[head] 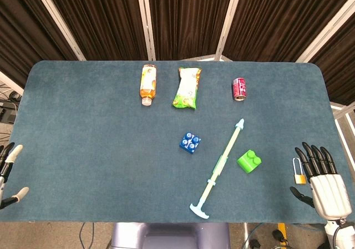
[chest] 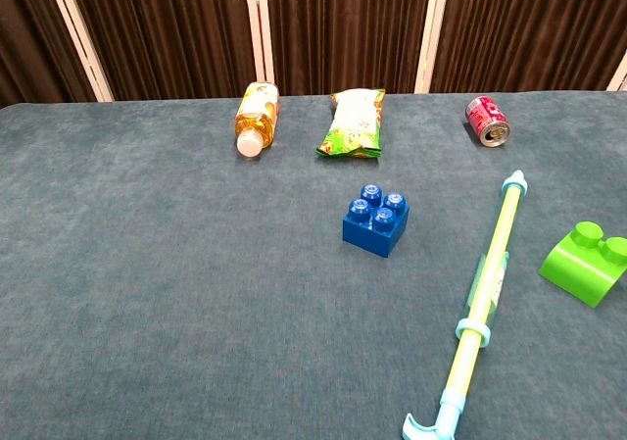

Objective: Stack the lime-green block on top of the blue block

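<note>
The lime-green block [head: 250,161] [chest: 585,262] lies on the blue-grey table, right of centre, studs tilted up. A blue block [head: 190,142] [chest: 376,220] sits studs-up near the middle, apart from it, with a long pale green pump [head: 221,166] [chest: 479,310] lying between them. My right hand [head: 324,182] hovers at the table's right front corner, fingers spread and holding nothing, well to the right of the green block. My left hand [head: 8,174] shows only as fingertips at the left edge, spread and empty. Neither hand appears in the chest view.
Along the far side lie an orange drink bottle [head: 147,84] [chest: 255,117], a green snack bag [head: 187,87] [chest: 355,122] and a red can [head: 239,89] [chest: 487,121]. A brass padlock [head: 299,174] rests just left of my right hand. The table [head: 83,138] ends close in front.
</note>
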`<state>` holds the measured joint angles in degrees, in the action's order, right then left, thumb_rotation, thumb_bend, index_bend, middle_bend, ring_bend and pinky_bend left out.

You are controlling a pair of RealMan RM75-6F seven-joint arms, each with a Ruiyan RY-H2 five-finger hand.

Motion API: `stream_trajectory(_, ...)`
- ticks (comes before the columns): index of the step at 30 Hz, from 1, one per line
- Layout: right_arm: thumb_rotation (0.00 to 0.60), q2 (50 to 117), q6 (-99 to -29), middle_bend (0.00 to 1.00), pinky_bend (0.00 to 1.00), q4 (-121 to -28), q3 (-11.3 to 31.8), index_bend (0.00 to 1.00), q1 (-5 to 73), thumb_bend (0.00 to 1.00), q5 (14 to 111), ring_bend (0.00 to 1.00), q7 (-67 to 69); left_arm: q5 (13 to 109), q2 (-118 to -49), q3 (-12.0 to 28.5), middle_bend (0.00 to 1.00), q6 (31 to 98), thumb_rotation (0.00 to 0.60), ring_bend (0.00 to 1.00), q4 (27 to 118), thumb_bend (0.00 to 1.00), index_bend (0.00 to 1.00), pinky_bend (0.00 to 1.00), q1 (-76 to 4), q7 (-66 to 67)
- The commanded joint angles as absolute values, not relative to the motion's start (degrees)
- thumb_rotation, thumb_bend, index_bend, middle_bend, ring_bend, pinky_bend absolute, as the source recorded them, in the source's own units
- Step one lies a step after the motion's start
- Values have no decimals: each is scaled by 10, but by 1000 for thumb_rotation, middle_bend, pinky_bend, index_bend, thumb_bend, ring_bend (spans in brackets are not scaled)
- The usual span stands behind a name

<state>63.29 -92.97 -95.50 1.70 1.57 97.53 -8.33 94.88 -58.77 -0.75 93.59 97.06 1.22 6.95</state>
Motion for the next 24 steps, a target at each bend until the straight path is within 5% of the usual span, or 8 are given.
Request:
stream_trajectory(1,600,632,-924,0,0,-953,15,0,18,0,975,0,-81,945,-588,-9,0,935,600,0,978,0,0,0,14,64)
stream_trajectory(7,600,635,-893,0,0,-950,11,0,33,0,973,0,-74,936,-590,-9,0,932,600,0,982,0,0,0,16,66)
stream_trajectory(24,600,688,-618,76,6,-845,9,31,252,0,1057,0,-109,854,-623,20,0,884,600,0,983,0,0,0,-3,132)
